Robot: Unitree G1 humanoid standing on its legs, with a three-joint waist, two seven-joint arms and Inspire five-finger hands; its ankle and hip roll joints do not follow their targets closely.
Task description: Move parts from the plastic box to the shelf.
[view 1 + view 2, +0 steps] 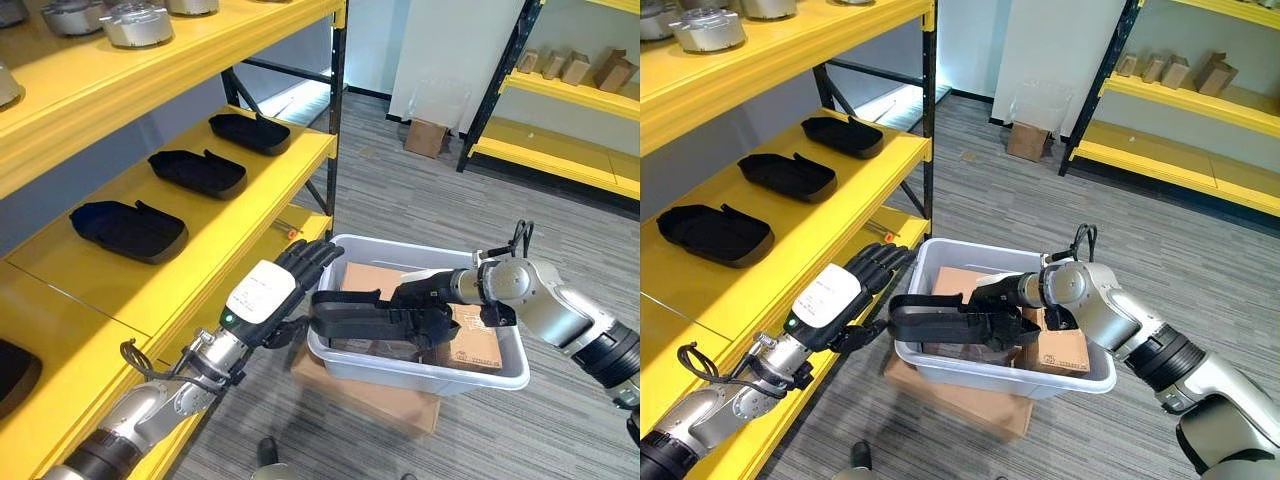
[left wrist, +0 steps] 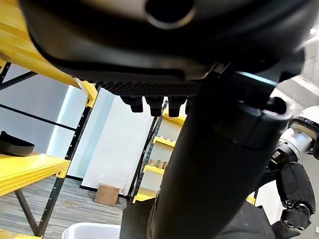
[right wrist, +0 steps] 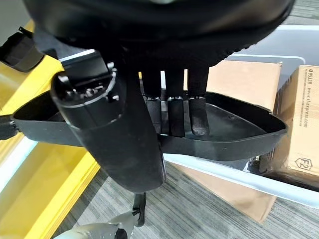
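My right hand (image 1: 432, 290) is shut on a long black tray-shaped part (image 1: 365, 318), fingers inside it and thumb under its wall, as the right wrist view confirms for the part (image 3: 234, 134). The part hangs level over the left rim of the white plastic box (image 1: 420, 378). Reaching in from the shelf side, my left hand (image 1: 262, 292) is open with straight fingers, its thumb touching the part's left end. Four similar black parts (image 1: 198, 173) lie in a row on the yellow middle shelf (image 1: 250, 200).
Cardboard boxes (image 1: 480, 340) lie inside the plastic box, which rests on a flat carton (image 1: 370, 398). Metal parts (image 1: 135, 25) stand on the upper shelf. A shelf post (image 1: 335, 120) rises beside the box. A second yellow rack (image 1: 570, 150) and a floor carton (image 1: 427, 137) stand behind.
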